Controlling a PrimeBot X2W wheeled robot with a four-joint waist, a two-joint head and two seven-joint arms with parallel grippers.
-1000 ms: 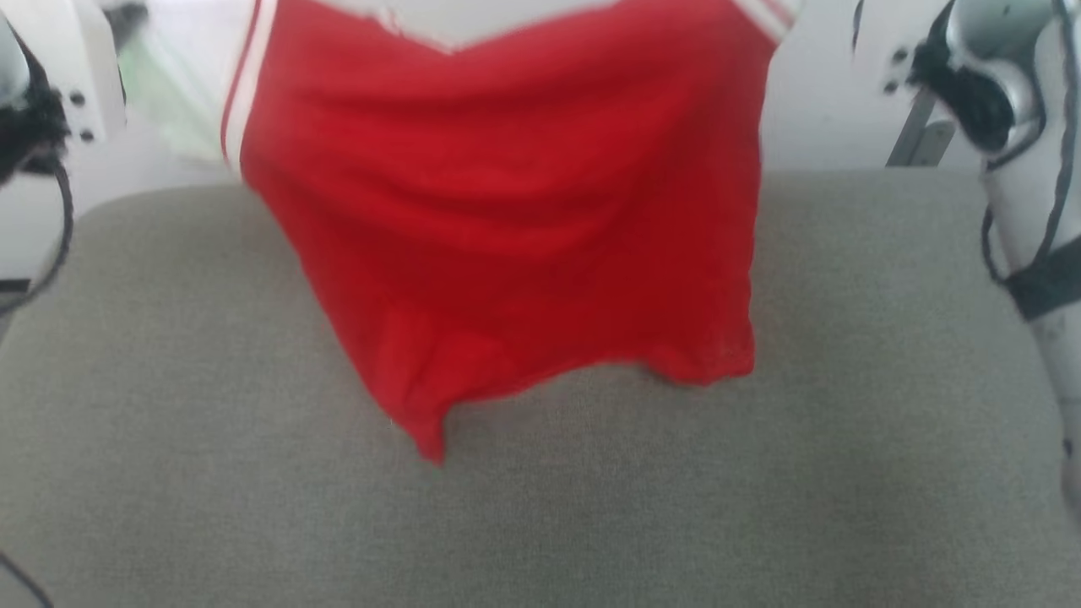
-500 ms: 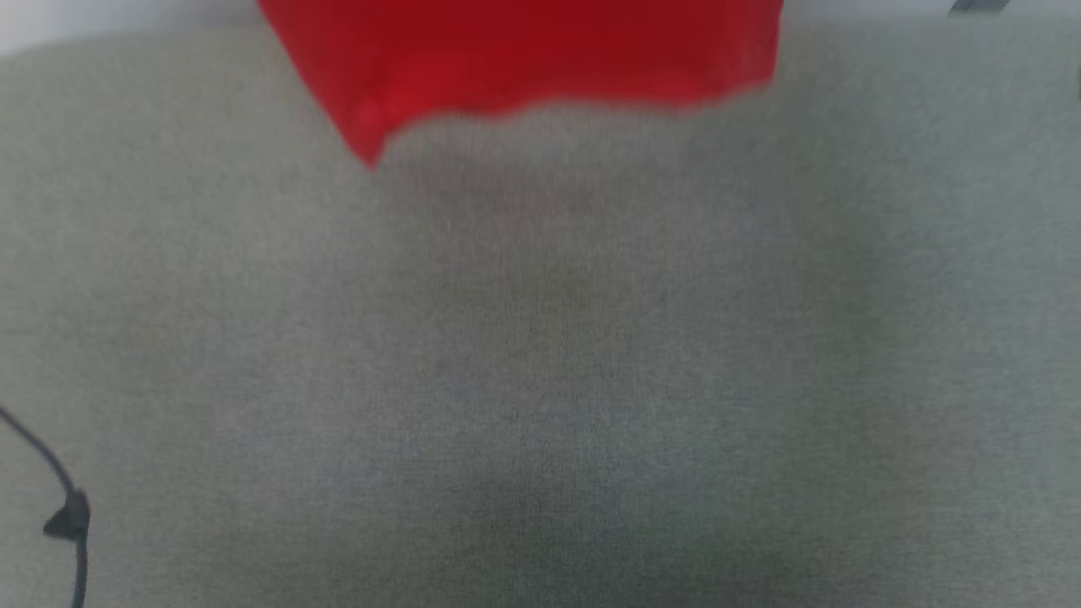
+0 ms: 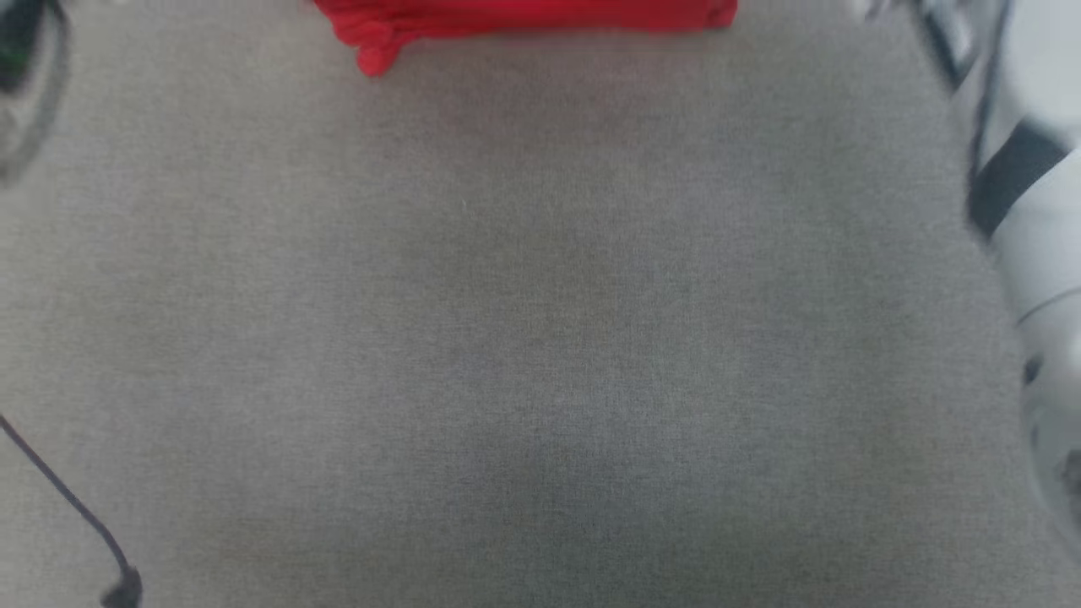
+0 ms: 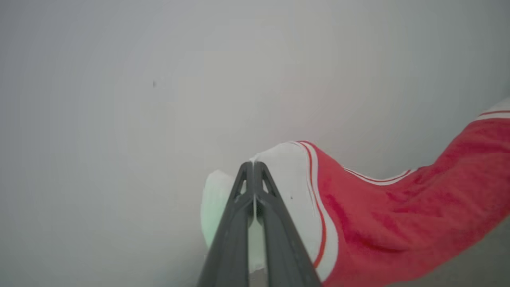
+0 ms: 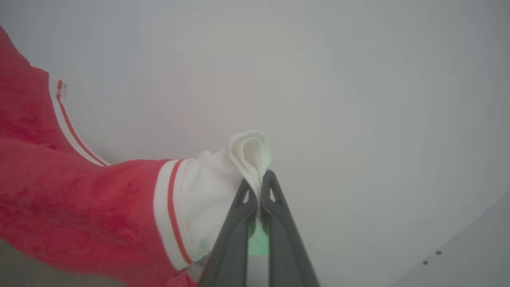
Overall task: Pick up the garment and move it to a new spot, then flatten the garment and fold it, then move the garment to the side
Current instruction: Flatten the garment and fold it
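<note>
The garment (image 3: 524, 17) is a bright red shirt; its bunched lower hem touches the grey cushion at the top edge of the head view. In the left wrist view my left gripper (image 4: 254, 164) is shut on a white, red-striped sleeve end of the garment (image 4: 398, 215), which trails off to the right. In the right wrist view my right gripper (image 5: 259, 179) is shut on the other white sleeve end, with the garment (image 5: 79, 207) stretching away to the left. Chest lettering is hidden.
A wide grey fabric cushion (image 3: 540, 338) spreads under the head view. My pale right forearm (image 3: 1030, 211) runs down the right edge. A thin black cable (image 3: 76, 515) crosses the lower left corner. A pale wall (image 4: 159, 79) stands behind both grippers.
The head view has tilted down, so the garment has slid to the picture's top. Its hem, hanging free a second ago, now bunches on the cushion.
</note>
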